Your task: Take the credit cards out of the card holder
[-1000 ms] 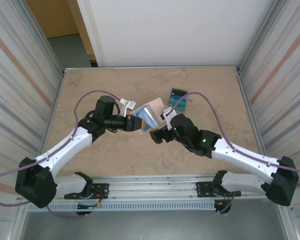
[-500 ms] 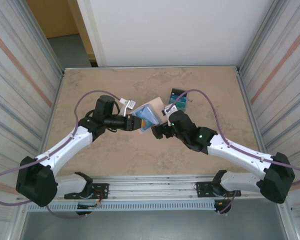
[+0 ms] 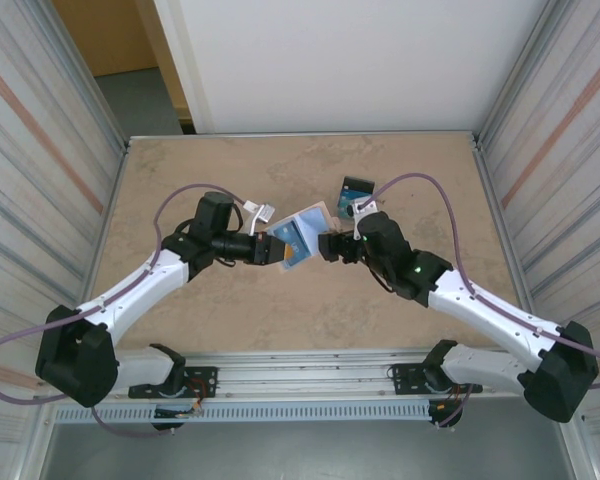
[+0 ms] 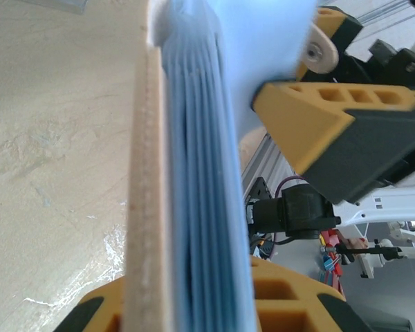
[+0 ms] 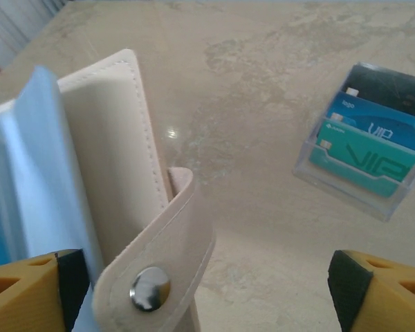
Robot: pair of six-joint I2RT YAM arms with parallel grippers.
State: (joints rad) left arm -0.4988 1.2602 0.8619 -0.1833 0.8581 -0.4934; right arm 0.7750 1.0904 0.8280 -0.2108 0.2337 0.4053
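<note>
My left jaws pinch the card holder, holding it up over the middle of the desk. My right jaws are spread wide, with its snap tab between them. If they shut on the tab, not a card, the holder could twist loose and fall. Behind sits a clear box I might bump.

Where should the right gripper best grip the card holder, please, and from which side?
The card holder's beige cover, beside the snap tab, from the right: the left gripper clamps the opposite end, and that cover points toward the open right gripper.
</note>
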